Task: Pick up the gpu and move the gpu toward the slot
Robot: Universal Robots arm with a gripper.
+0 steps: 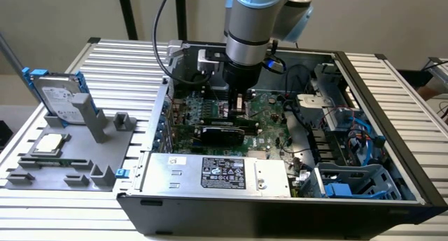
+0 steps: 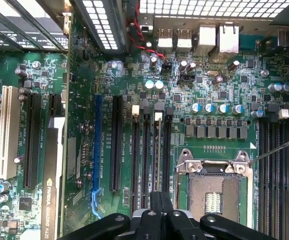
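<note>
I see the gripper (image 1: 238, 114) closed, off to one side of the gpu (image 1: 222, 132) seated on the motherboard (image 1: 269, 107); lift not yet evident, blue slot (image 2: 97, 145) empty.

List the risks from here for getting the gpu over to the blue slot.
1. The end effector is shut over the black slots, off to one side of the gpu; lowering like this could strike the board instead of gripping the card.
2. The slot sits tight between the gpu and those black slots, so the card could catch a neighbour.
3. The open CPU socket lies close by.
</note>
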